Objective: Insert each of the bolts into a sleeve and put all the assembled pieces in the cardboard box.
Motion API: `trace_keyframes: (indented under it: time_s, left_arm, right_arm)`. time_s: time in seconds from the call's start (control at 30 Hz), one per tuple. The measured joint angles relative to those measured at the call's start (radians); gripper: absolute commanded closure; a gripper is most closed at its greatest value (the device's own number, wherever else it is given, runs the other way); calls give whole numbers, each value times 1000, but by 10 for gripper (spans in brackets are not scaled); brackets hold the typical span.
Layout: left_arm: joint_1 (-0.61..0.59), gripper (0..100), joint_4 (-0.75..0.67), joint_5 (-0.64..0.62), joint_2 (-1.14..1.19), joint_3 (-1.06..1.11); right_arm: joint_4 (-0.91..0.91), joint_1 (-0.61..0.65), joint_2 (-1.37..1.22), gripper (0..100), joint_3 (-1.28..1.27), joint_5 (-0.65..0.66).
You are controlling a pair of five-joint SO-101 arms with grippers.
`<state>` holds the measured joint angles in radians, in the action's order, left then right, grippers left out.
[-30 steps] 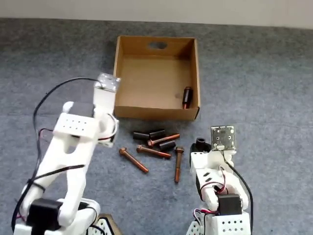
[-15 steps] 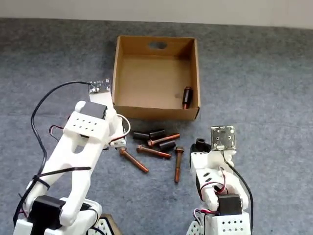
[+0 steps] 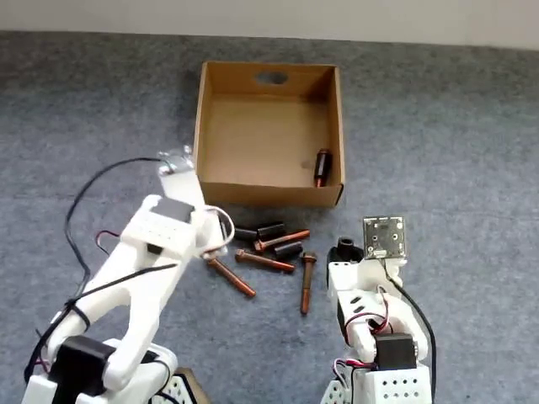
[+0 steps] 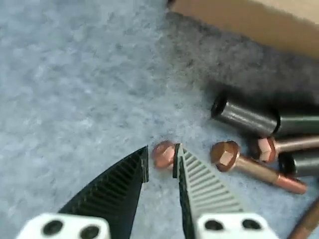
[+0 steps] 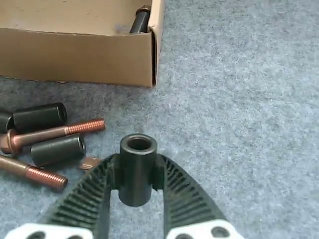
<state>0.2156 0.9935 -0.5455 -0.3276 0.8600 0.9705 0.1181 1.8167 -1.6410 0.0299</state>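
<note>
Straddling hex head of nearest bolt w/ L gripper: jaws parted only slightly, head between the tips, against one finger w/ a gap on the other side, so not yet pinched. Lying flat on carpet, shank hidden under the fingers in wrist view. Holding a sleeve upright in R gripper, clamped at mid-body, bore up and unblocked, near box corner but apart from it. Spread betw. the arms, just in front of box: 3 more bolts and 3 loose sleeves, some touching. One assembled piece already in box, by the wall on R arm's side. Handling, as a guess: metal, stiff, dense for size, smooth and round, so apt to roll or pivot if nipped at the head alone; prob. better taken on shank just below head, leaving threaded end free to enter bore. Sleeve likewise hard and slick; ribbed pads should bite ok at mid-length. Box light card, prob. slides if nudged. Surface: grey short-pile carpet, soft, likely damps rolling but lets thin shanks sink a bit, so tips may need pressing down to get around. Room: pale wall beyond far edge of carpet.
</note>
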Motion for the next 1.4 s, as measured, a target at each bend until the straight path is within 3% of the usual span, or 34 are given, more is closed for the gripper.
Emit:
trace_keyframes:
  time_s: [0.37,0.5,0.77,1.07,1.4]
  left_arm:
    - [49,891,-18,21,0,35]
    - [52,890,-21,-52,2,35]
    - [57,705,58,-120,2,37]
    - [60,793,61,-167,2,58]
    - [66,850,-184,-169,-11,218]
  right_arm:
    - [0,0,0,992,0,0]
    - [0,0,0,992,0,0]
    - [0,0,0,992,0,0]
    - [0,0,0,992,0,0]
    - [0,0,0,992,0,0]
